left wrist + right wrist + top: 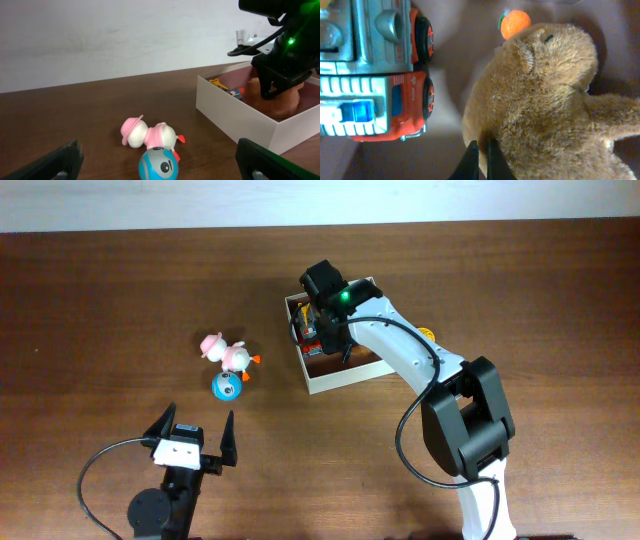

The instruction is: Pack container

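Observation:
The container, a cream-white shallow box with a pinkish-brown inside, sits right of centre; it also shows in the left wrist view. Inside lie a brown plush bear, a red and silver toy truck and a small orange piece. My right gripper is down in the box, shut on the edge of the plush bear. My left gripper is open and empty near the front edge. A blue and grey ball toy and a pink and white duck toy lie just ahead of it.
The right arm reaches over the container from the right, with its base at the front right. A small yellow thing peeks out behind that arm, right of the box. Bare brown table lies to the left.

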`<state>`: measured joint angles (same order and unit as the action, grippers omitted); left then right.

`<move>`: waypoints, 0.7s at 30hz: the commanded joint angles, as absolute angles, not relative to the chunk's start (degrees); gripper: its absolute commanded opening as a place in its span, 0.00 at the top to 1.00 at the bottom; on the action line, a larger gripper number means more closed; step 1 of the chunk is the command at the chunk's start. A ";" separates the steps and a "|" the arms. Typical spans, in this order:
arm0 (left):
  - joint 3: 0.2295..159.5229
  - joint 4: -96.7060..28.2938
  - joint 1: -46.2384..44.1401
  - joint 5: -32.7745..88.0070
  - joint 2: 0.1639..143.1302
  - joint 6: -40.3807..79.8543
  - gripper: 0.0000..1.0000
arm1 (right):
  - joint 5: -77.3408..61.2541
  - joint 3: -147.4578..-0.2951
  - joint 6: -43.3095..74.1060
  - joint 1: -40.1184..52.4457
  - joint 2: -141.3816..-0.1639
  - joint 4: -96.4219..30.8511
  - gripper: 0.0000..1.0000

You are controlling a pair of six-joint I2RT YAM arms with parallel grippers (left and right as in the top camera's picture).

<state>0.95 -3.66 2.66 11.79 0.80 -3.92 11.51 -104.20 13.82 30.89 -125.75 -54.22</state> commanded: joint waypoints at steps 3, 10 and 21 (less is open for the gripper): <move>0.51 -3.57 2.79 11.77 0.34 -4.82 0.00 | 9.15 -108.51 13.87 31.11 -126.80 -56.90 0.96; 0.51 -3.55 2.79 11.77 0.34 -4.82 0.00 | 2.24 -115.92 14.50 32.23 -126.80 -64.62 0.90; 0.51 -3.55 2.79 11.79 0.34 -4.82 0.00 | 4.97 -122.67 16.78 29.91 -126.69 -71.24 0.86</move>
<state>0.95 -3.66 2.66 11.79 0.80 -3.92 3.77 -118.17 16.38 31.53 -126.10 -69.41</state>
